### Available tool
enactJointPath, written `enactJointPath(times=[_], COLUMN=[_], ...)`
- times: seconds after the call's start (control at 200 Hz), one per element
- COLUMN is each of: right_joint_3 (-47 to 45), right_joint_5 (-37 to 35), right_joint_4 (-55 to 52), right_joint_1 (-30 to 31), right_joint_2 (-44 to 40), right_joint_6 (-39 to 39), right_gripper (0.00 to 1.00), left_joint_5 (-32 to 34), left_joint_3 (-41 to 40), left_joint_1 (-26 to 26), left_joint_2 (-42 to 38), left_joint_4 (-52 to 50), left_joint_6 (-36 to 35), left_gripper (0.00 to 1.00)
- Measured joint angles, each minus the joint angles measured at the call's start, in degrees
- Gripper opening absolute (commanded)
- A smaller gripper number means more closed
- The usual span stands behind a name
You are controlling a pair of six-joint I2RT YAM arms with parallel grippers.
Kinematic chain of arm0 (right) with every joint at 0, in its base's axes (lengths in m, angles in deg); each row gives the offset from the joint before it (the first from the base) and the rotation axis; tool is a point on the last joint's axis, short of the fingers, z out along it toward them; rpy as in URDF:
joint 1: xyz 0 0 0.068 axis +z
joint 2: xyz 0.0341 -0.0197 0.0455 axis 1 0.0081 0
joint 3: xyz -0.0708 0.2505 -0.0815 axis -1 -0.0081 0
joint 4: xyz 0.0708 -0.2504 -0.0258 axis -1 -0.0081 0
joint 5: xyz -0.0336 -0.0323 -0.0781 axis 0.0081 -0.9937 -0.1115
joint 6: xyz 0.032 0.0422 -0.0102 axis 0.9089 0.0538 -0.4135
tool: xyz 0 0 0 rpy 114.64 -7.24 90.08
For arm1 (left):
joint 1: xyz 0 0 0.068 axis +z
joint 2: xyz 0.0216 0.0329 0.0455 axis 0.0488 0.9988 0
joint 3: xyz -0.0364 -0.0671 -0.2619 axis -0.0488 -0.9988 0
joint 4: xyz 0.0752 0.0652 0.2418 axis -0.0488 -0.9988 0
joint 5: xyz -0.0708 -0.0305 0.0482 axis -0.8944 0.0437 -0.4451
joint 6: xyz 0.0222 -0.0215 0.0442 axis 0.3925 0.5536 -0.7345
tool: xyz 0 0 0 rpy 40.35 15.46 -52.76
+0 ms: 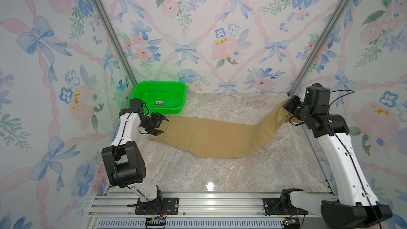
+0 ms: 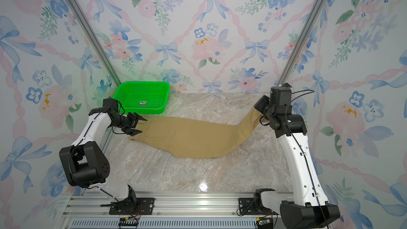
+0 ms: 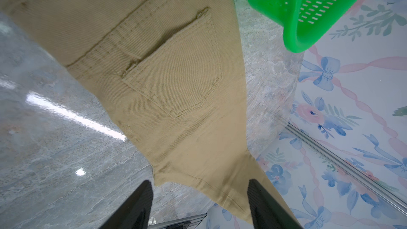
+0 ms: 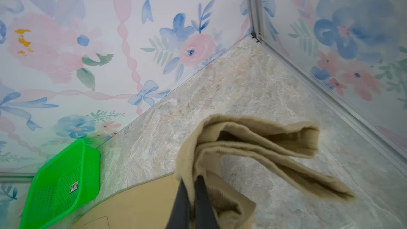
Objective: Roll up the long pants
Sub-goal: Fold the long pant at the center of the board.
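Landmark: green basket point(image 1: 160, 82), sitting on the marble table point(image 1: 198, 172) at its back edge.
Long pants point(image 1: 215, 138): tan, folded leg over leg and laid flat. The waist end lies just beside the basket's front wall. The legs run away from the basket in a shallow curve across the table.
Back pocket point(image 3: 176, 69): faces up at the end of the pants nearest the basket.
Leg hems point(image 4: 264, 142): the end farthest from the basket, raised off the table, both openings gaping and stacked.
Left gripper point(image 1: 165, 126): just in front of the basket, jaws spread wide. The waistband corner lies on the table below the fingers point(image 3: 141, 197), not clamped.
Right gripper point(image 4: 191, 178): well apart from the basket, jaws pressed together, pinching the hem fabric and holding it up.
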Motion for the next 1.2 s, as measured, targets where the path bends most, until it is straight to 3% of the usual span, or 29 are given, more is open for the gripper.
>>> enactJointPath(times=[0.11, 0.21, 0.39, 0.5, 0.801, 1.201], right_joint_3=[8.41, 23.98, 54.53, 66.34, 63.19, 65.75], right_joint_5=[-2.91, -4.42, -3.8, -1.07, 7.85, 21.51], right_joint_4=[0.7, -0.83, -5.03, -7.61, -9.05, -0.39], right_joint_1=[14.01, 22.75, 31.3, 33.62, 34.49, 38.18], right_joint_2=[9.62, 22.75, 47.1, 58.51, 65.09, 71.38], right_joint_6=[1.4, 1.31, 1.22, 2.34, 5.97, 9.57], right_gripper=[0.0, 0.0, 0.0, 0.0, 0.0, 0.0], left_joint_5=[-0.57, -1.75, -2.36, -2.6, -2.69, -1.46], left_joint_3=[0.15, 0.44, 1.16, 1.29, 1.29, 1.25], left_joint_1=[0.0, 0.0, 0.02, 0.24, 4.11, 5.01], left_joint_2=[0.83, 1.64, 2.64, 2.64, 2.64, 2.16], left_joint_4=[0.15, 0.55, 0.13, -0.33, -1.73, -1.46], left_joint_6=[-0.04, -0.13, -1.92, -2.73, -4.31, -2.32], left_gripper=[0.73, 0.73, 0.73, 0.73, 0.73, 0.73])
